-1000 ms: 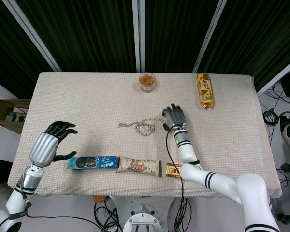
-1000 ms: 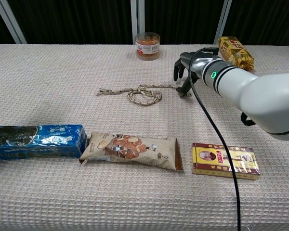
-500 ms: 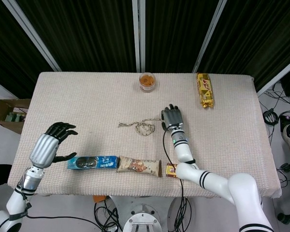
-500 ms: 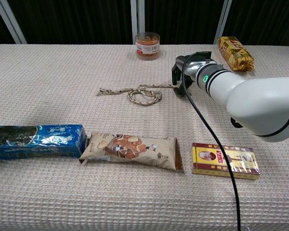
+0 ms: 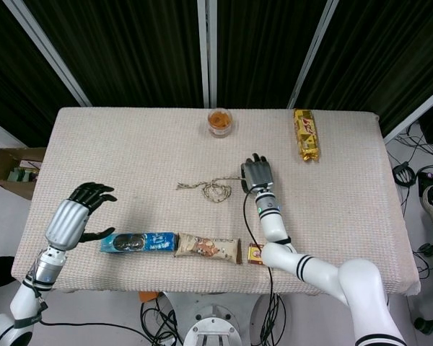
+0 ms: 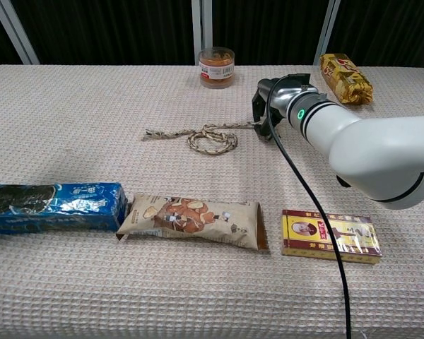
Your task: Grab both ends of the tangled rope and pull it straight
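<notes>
The tangled tan rope (image 5: 213,189) lies mid-table, a loose knot in its middle and its left end (image 6: 150,133) lying free. My right hand (image 5: 257,174) is at the rope's right end; in the chest view its dark fingers (image 6: 260,116) come down over that end, and the grip itself is hidden. My left hand (image 5: 84,209) hovers over the table's front left corner, far from the rope, fingers apart and holding nothing. The chest view does not show it.
A blue cookie pack (image 6: 49,205), a brown snack bag (image 6: 191,219) and a small red-yellow box (image 6: 331,235) line the front. An orange-filled jar (image 6: 216,66) and a gold packet (image 6: 345,77) stand at the back. A black cable (image 6: 307,191) trails from the right wrist.
The right hand has shifted slightly left onto the rope's right end, and its fingers have drawn in. The rope and the left hand have stayed put.
</notes>
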`<state>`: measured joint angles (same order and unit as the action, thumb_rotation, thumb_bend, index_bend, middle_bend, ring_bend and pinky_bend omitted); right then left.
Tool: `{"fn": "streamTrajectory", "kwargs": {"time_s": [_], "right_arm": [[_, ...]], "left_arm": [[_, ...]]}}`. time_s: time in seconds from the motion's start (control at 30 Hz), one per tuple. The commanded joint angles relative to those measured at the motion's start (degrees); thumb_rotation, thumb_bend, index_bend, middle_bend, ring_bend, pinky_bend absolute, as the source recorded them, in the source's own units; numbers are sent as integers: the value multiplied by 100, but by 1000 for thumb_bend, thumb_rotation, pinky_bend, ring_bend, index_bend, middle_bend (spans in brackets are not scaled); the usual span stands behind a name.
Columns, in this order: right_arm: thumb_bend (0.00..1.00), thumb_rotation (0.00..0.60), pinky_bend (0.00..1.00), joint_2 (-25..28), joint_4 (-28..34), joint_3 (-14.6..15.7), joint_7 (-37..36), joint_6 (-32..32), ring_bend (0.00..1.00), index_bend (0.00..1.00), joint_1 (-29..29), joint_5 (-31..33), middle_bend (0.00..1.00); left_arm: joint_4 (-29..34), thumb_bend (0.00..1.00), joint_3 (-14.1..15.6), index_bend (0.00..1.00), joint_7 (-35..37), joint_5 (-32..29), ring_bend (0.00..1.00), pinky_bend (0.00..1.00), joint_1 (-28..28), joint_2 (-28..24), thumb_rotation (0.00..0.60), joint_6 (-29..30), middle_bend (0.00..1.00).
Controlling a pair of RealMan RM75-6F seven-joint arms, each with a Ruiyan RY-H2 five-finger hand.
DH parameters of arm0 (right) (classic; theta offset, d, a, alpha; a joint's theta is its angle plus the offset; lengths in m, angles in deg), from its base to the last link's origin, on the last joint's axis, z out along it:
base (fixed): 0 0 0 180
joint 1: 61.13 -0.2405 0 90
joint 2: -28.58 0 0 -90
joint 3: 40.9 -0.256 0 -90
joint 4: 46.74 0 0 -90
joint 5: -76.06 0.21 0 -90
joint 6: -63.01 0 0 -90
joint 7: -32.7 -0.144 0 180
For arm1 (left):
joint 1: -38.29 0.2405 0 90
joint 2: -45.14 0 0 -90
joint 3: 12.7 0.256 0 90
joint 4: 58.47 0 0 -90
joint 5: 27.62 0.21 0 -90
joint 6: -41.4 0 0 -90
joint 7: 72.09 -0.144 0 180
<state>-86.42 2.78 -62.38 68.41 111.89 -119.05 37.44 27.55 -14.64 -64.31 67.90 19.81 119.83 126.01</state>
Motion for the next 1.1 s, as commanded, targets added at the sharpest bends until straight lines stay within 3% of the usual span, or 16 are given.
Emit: {"fn": "streamTrajectory", "kwargs": {"time_s": [0.03, 0.3, 0.53, 0.73, 1.0, 1.1], "right_arm": [[380, 600, 206, -22, -30, 5, -12, 30, 99, 581, 0, -55, 326], [453, 600, 207, 41, -113, 159, 184, 200, 113, 665, 40, -342, 343], [517, 600, 208, 399, 267, 277, 426, 423, 123, 707, 192, -545, 363], [549, 600, 209, 863, 801, 318, 524, 650, 125, 729, 377, -685, 368], [563, 600, 208, 1139, 1117, 339, 617, 711, 125, 733, 544, -565, 368], [564, 600, 209, 1176, 1147, 338, 593, 708, 125, 733, 568, -551, 368]], "left_arm": [[-3, 60, -2, 344, 0, -6, 187, 187, -5, 0, 600, -12, 240], [-38, 60, -12, 344, 123, -139, 187, 187, -105, -7, 600, -285, 240], [-96, 60, -147, 356, -53, -500, 187, 187, -401, 181, 600, -932, 241], [-73, 72, -577, 391, -611, -1163, 187, 187, -1045, 582, 600, -1940, 239], [-814, 169, -1448, 402, -1689, -2486, 184, 183, -2282, 1644, 600, -3229, 231], [-1189, 187, -1611, 406, -2088, -2968, 180, 179, -2660, 1979, 600, -3563, 230]]}}
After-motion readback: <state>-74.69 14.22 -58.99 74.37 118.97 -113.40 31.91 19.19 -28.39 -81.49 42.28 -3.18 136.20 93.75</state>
